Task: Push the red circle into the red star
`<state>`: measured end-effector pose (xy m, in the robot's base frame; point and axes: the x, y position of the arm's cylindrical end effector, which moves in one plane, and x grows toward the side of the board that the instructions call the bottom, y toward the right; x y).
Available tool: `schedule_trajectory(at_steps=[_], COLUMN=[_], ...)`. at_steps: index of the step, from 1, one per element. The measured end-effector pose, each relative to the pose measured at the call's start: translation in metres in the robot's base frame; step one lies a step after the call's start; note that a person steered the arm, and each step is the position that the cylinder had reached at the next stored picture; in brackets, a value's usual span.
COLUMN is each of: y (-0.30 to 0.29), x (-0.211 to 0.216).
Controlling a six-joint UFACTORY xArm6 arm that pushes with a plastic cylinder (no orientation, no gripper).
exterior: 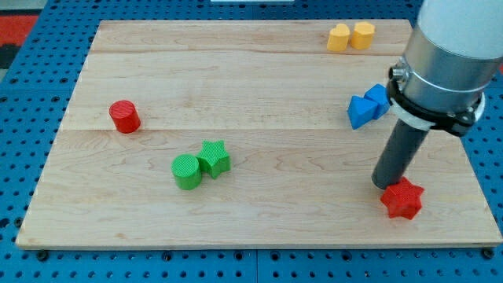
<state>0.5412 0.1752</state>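
Observation:
The red circle (124, 116) stands on the wooden board at the view's left. The red star (402, 199) lies near the board's bottom right. My tip (384, 183) rests on the board just left of and above the red star, touching or nearly touching it. The red circle is far to the left of my tip, across most of the board.
A green circle (186, 172) and a green star (214, 158) sit together at lower centre. Two blue blocks (367, 106) lie at the right, partly behind the arm. Two yellow blocks (350, 36) sit at the top right. The board (259, 71) lies on blue pegboard.

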Motion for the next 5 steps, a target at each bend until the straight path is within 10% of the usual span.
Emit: schedule_trajectory(at_steps=[2, 5], y=[-0.124, -0.432], x=[-0.124, -0.173])
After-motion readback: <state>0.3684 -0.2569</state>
